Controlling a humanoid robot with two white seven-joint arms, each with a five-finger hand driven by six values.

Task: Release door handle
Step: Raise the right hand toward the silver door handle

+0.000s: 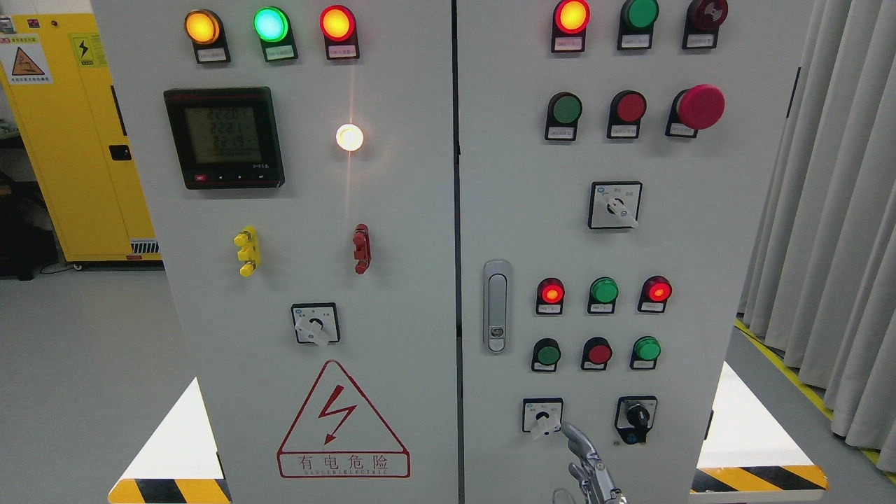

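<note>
The silver door handle sits upright and flush on the left edge of the right cabinet door. My right hand rises from the bottom edge, right of the middle, well below and to the right of the handle and apart from it. Its fingers are stretched upward and hold nothing; the topmost fingertip is close to the white knob of a rotary switch. The left hand does not show.
Both grey cabinet doors are shut, with the seam between them. Lit indicator lamps, push buttons, a red emergency button, a meter and more switches cover the panels. A yellow cabinet stands far left, curtains at right.
</note>
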